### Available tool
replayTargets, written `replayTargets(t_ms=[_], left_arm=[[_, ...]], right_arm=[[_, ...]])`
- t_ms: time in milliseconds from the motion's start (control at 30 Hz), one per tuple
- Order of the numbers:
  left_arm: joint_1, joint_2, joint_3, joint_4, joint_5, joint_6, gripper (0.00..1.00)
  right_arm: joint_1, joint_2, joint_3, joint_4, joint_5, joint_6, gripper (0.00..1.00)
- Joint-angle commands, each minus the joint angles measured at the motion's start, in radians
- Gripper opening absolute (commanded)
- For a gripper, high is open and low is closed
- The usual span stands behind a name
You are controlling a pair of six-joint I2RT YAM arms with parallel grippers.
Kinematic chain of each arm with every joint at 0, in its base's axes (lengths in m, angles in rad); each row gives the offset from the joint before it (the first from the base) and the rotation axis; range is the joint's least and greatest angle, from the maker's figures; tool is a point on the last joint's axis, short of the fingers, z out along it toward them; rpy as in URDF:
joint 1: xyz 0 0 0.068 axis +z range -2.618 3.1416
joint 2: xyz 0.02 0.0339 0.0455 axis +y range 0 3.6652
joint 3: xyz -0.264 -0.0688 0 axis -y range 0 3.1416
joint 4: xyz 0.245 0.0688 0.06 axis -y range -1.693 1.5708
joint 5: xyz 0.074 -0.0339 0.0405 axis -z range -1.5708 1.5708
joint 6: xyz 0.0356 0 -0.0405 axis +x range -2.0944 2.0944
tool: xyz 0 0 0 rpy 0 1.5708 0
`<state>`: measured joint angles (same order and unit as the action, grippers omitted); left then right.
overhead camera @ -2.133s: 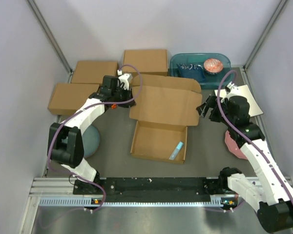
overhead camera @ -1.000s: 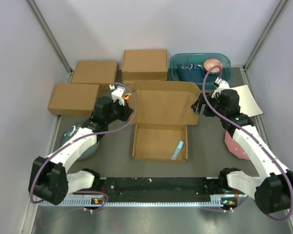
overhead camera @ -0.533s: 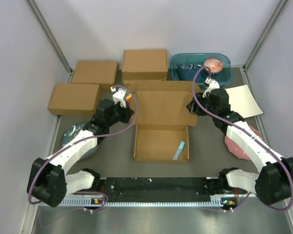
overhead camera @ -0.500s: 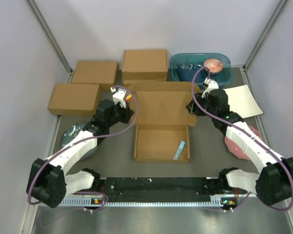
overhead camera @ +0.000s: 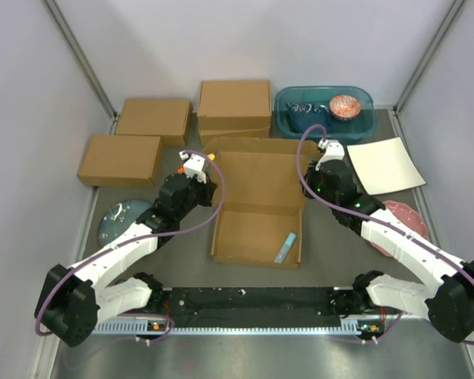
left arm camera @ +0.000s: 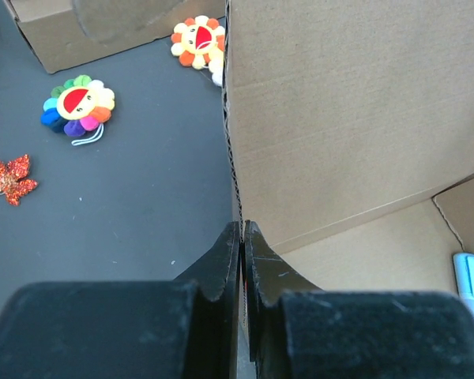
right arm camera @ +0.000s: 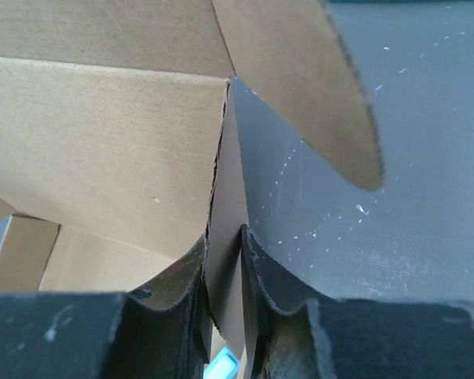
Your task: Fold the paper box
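The paper box (overhead camera: pixel 257 229) lies in the middle of the mat, its shallow tray toward me and its hinged lid (overhead camera: pixel 261 175) raised steeply behind it. My left gripper (overhead camera: pixel 211 186) is shut on the lid's left edge (left arm camera: pixel 231 142), the thin cardboard pinched between the fingers (left arm camera: pixel 225 257). On the other side my right gripper (overhead camera: pixel 306 186) is still slightly open around the lid's right side flap (right arm camera: pixel 231 205), which runs down between both fingers (right arm camera: pixel 261 264). A rounded tab (right arm camera: pixel 316 87) sticks out above that flap. A light blue marker (overhead camera: pixel 285 246) lies in the tray's right corner.
Three closed brown boxes (overhead camera: pixel 152 116) (overhead camera: pixel 118 158) (overhead camera: pixel 235 100) sit at the back left. A teal bin (overhead camera: pixel 324 110), a white sheet (overhead camera: pixel 385 164) and a pink plate (overhead camera: pixel 403 225) are on the right. A round clock face (overhead camera: pixel 126 219) lies left. Flower toys (left arm camera: pixel 77 105) (left arm camera: pixel 199 41) lie beyond the lid.
The right gripper has nearly closed on the lid's right flap. Both grippers have come nearer with the lid, which now stands steeper over the tray.
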<state>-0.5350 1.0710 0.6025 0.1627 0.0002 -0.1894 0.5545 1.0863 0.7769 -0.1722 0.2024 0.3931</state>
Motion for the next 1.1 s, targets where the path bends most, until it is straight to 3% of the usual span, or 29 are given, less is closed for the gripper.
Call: replayTargets(t_ms=[0, 167, 267, 333, 533, 867, 967, 1067], left_arm=[[-0.045, -0.022, -0.012, 0.1, 0.026, -0.03, 0.06], [-0.059, -0.043, -0.024, 0.098, 0.009, -0.033, 0.05], [-0.066, -0.055, -0.04, 0.107, -0.042, -0.036, 0.04], [-0.069, -0.062, -0.049, 0.11, -0.061, -0.038, 0.04], [-0.074, -0.085, -0.069, 0.139, -0.075, -0.061, 0.04], [-0.089, -0.088, -0.01, 0.049, -0.031, -0.068, 0.08], [-0.089, -0.095, 0.023, -0.029, -0.038, -0.062, 0.16], [-0.088, -0.083, 0.081, -0.123, -0.055, -0.036, 0.31]], right_arm=[[0.062, 0.018, -0.011, -0.003, 0.077, 0.05, 0.15], [0.108, 0.027, 0.004, -0.052, 0.147, 0.049, 0.12], [0.125, 0.032, 0.031, -0.11, 0.166, 0.05, 0.22], [0.125, 0.024, 0.059, -0.147, 0.169, 0.052, 0.23], [0.13, 0.026, 0.079, -0.236, 0.18, 0.056, 0.12], [0.186, 0.09, 0.073, -0.248, 0.258, 0.099, 0.05], [0.188, 0.09, 0.074, -0.244, 0.265, 0.099, 0.04], [0.19, 0.083, 0.078, -0.234, 0.262, 0.07, 0.03]])
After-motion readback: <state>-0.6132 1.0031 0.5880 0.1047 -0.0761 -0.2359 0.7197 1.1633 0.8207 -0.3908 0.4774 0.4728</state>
